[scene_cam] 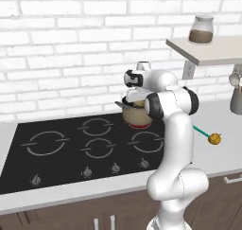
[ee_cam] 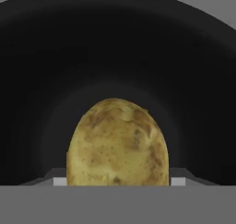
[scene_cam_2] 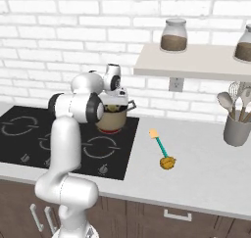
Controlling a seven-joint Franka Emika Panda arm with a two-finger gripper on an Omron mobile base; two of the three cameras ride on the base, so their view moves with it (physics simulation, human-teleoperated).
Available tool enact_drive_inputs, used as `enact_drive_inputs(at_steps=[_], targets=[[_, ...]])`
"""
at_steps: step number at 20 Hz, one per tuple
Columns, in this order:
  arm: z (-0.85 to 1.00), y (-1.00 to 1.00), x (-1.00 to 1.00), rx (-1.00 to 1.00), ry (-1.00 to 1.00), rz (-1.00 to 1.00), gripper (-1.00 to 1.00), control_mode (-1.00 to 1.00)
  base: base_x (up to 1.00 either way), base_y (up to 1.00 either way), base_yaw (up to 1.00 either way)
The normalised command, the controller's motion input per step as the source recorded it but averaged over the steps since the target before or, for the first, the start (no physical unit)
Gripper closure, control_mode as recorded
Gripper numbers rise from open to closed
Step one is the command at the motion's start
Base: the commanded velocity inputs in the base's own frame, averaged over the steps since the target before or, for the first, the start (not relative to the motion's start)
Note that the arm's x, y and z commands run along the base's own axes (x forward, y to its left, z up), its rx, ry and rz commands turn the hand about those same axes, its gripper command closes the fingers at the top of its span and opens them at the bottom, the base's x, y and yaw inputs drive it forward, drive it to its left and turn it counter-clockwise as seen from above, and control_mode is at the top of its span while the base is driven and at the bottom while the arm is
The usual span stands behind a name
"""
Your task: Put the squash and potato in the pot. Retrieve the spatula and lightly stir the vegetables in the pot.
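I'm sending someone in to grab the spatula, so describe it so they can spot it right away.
Start at the black cooktop, then move right onto the pale counter, short of the grey utensil cup. The spatula lies flat there right by the yellow-brown squash, with a thin teal handle and a small orange blade, unlike the grey utensils standing in the cup.

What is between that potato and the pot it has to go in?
Nothing visible. The hand holds the potato right over the pot, whose dark inside lies open just behind it in the hand view.
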Motion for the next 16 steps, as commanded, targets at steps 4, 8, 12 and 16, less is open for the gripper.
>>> enact_drive_inputs(at_steps=[4, 8, 12, 16], targets=[[-0.32, 0.10, 0.06, 0.00, -0.08, 0.00, 1.00, -1.00, 0.00, 0.00, 0.00], [-0.18, 0.28, -0.06, 0.00, -0.01, 0.00, 1.00, -1.00, 0.00, 0.00, 0.00], [-0.18, 0.42, -0.05, 0.00, 0.00, 0.00, -1.00, -1.00, 0.00, 0.00, 0.00], [-0.03, 0.16, -0.06, 0.00, -0.05, 0.00, -1.00, -1.00, 0.00, 0.00, 0.00]])
